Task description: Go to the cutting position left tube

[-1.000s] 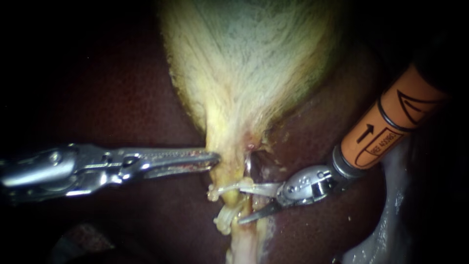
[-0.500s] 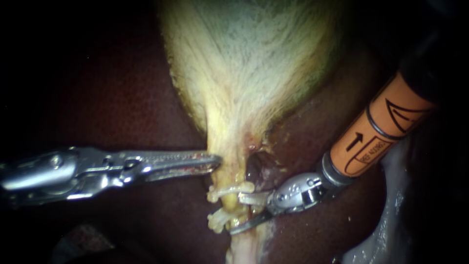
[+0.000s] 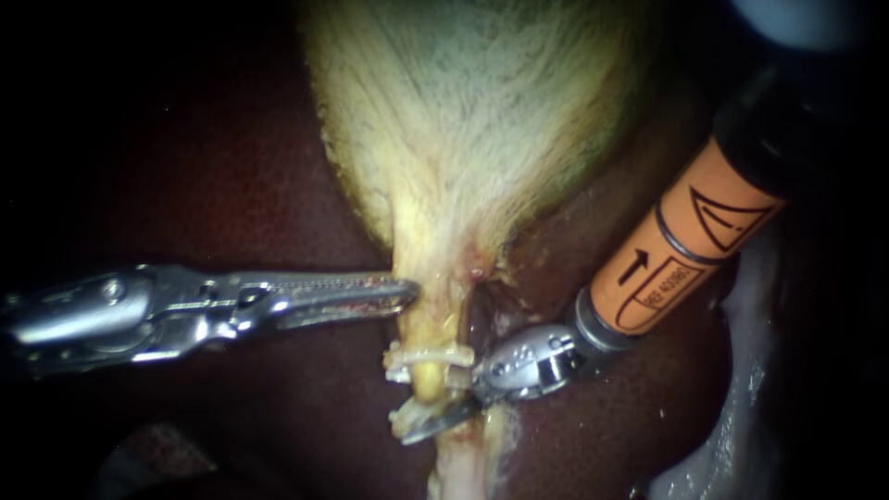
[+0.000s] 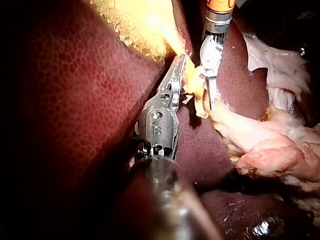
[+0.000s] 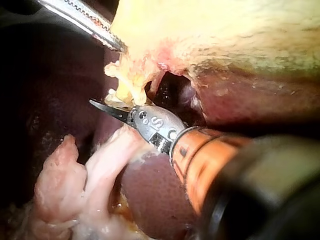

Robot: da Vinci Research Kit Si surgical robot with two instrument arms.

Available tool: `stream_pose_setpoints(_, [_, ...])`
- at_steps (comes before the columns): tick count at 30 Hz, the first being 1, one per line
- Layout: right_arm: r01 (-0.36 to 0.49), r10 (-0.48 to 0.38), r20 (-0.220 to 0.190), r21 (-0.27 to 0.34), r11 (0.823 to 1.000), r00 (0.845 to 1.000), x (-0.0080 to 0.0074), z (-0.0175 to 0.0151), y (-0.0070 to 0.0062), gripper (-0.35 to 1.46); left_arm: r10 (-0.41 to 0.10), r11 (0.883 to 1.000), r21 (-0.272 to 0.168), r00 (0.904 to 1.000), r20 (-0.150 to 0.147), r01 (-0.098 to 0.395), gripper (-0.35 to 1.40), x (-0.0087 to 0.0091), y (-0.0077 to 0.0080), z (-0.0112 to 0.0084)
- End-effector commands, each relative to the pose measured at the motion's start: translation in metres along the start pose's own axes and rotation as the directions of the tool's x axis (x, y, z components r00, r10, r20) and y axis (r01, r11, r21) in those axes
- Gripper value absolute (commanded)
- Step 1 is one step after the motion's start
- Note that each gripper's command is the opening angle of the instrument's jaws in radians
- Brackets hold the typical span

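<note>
The pale yellow gallbladder narrows down to a neck over the dark red liver. Below the neck runs the yellow left tube, with one white clip above and another below. My right instrument, with an orange collar, comes in from the right. Its blades stand open astride the tube between the two clips. The lower blade shows dark; the upper one is mostly hidden. My left instrument has its jaws shut on the edge of the gallbladder's neck.
Pale pink loose tissue lies at the lower right, beside and under the right shaft. A dark hollow opens between the tube and the liver, just above the right instrument's wrist.
My right instrument has slid left and slightly down, so that its open blades now straddle the tube between the clips. The left instrument has kept its hold and place.
</note>
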Motion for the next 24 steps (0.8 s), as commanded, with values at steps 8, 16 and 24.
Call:
stream_pose_setpoints(8, [-0.162,0.164,-0.062,0.041,0.986,0.984,0.0007,0.0007,-0.0001,1.36,0.001,1.0,-0.001,1.0,0.0,-0.001,-0.05,0.0001,-0.0001,0.0001])
stream_pose_setpoints(16, [-0.197,0.201,-0.059,0.074,0.978,0.978,0.0012,0.0014,-0.0004,1.31,0.001,1.0,-0.001,1.0,0.0,-0.001,-0.05,0.0001,-0.0001,0.0002])
stream_pose_setpoints(24, [-0.197,0.201,-0.059,0.074,0.978,0.978,0.001,0.0014,-0.0002,1.31,0.001,1.0,-0.001,1.0,0.0,-0.001,-0.05,0.0001,-0.0001,0.0002])
